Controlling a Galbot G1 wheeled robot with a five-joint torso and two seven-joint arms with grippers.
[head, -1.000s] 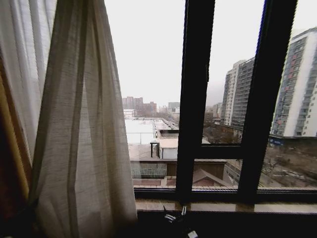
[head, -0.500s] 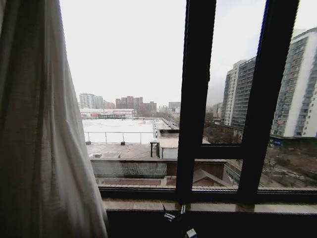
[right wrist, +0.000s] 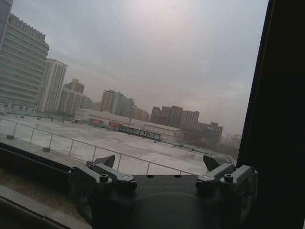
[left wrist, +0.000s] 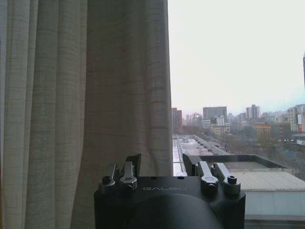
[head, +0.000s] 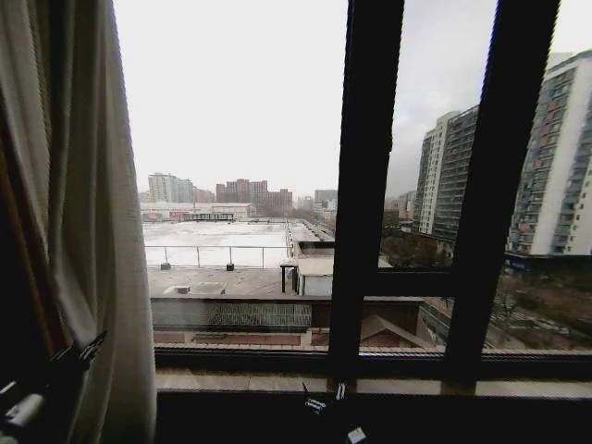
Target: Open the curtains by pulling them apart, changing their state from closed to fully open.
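One curtain: a sheer white curtain (head: 92, 231) hangs bunched at the left edge of the head view, in long vertical folds, with bare glass to its right.
Left pincer: the left pincer (left wrist: 162, 164) is level and faces the window; its fingers (left wrist: 132, 164) stand apart with nothing between them, right in front of the curtain's hanging edge, and I cannot tell whether they touch the cloth.
Left arm: a dark part of the arm (head: 51, 375) shows at the lower left of the head view, against the foot of the curtain.
Right pincer: the right pincer (right wrist: 159, 164) points at the glass, tilted a little, its fingers (right wrist: 106, 161) wide apart and holding nothing.
Dark drape: a dark drape with a tan edge (head: 20, 259) runs down the far left, behind the sheer cloth.
Window: black frame bars (head: 365, 185) stand upright right of centre, and another leans along the right side.
Sill: a pale stone sill (head: 277, 379) runs along the bottom of the window.
Outside: flat roofs, tall blocks and a grey sky.
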